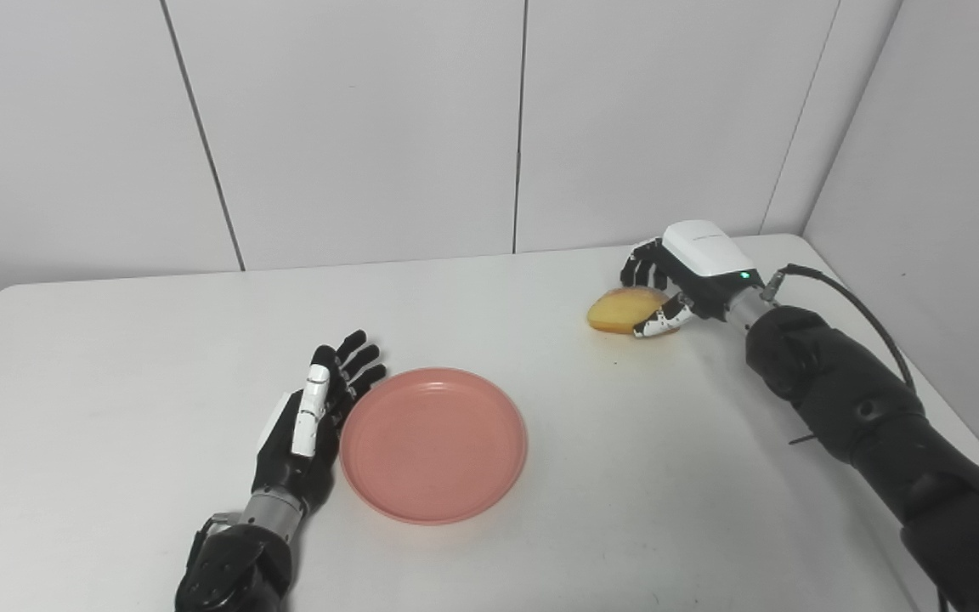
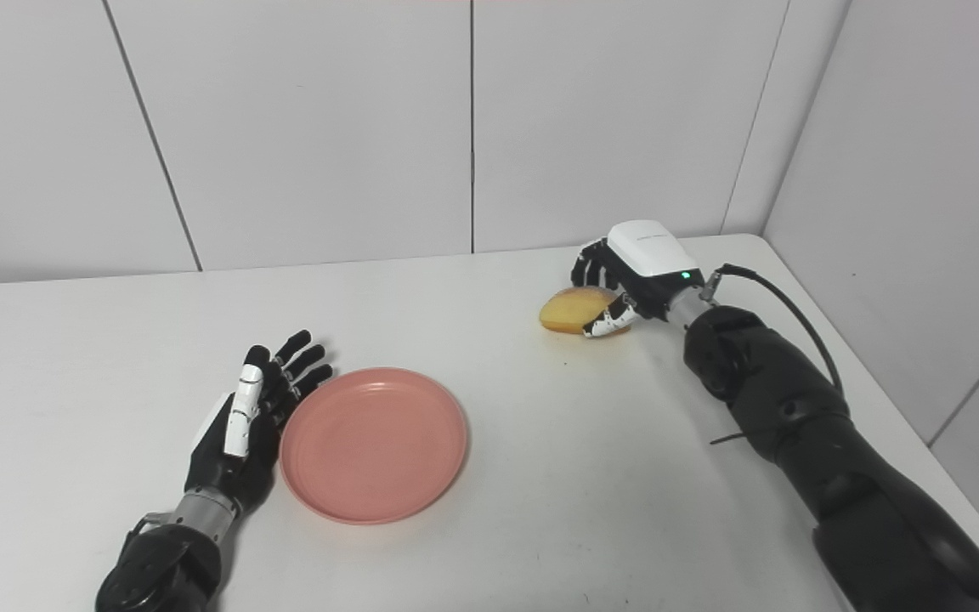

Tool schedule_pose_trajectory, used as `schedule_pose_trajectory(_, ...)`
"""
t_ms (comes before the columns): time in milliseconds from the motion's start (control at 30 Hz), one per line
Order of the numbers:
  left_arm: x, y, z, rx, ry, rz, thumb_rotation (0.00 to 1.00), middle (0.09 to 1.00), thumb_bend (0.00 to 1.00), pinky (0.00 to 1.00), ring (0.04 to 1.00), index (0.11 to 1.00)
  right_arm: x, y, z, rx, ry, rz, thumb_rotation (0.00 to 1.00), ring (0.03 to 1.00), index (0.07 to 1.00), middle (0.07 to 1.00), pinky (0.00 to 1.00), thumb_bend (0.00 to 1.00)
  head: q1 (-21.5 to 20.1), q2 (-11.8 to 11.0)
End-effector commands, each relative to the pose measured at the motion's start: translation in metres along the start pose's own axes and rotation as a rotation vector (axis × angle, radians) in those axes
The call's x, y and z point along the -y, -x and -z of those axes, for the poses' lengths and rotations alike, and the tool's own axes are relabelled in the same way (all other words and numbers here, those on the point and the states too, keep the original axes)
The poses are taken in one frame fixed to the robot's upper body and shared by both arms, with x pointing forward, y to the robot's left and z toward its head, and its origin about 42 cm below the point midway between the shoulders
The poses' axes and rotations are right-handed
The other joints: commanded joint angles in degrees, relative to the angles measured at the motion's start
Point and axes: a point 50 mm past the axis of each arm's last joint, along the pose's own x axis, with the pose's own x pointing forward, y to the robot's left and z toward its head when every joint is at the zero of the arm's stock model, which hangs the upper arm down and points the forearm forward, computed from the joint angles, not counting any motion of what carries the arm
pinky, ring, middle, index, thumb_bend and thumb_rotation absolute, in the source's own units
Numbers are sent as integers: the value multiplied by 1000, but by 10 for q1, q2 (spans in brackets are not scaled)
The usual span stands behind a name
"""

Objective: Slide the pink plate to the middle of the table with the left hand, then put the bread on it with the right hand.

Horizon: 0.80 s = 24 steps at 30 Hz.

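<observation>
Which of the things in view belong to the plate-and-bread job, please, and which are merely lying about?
Belonging to the job:
- round pink plastic plate, mid-table
- yellowish oval bread roll, far right of the table
- left hand, open, flat beside the plate's left rim
- right hand, curled around the bread roll

Merely there:
- white table
- black cable on the right arm

Right hand [image 2: 625, 285] grasping bread [image 2: 570, 311]; pink plate [image 2: 373, 443] empty.
</observation>
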Motion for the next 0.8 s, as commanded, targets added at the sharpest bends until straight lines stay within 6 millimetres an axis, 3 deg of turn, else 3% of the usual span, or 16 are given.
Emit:
schedule_pose_trajectory(0,5,-7,-15,48,-4,14,1000,917,681,1000,894,901,23,-10,-3,39,8,104,1,387,532,431,309,515,1,-1)
schedule_pose_trajectory(333,5,-7,-15,48,-7,13,1000,916,679,1000,895,896,18,-7,-9,23,-8,174,2,386,533,441,297,516,2,1)
schedule_pose_trajectory(767,6,-7,-15,45,-5,13,1000,918,684,1000,893,895,26,-4,-23,128,-21,382,0,364,535,435,278,518,1,0)
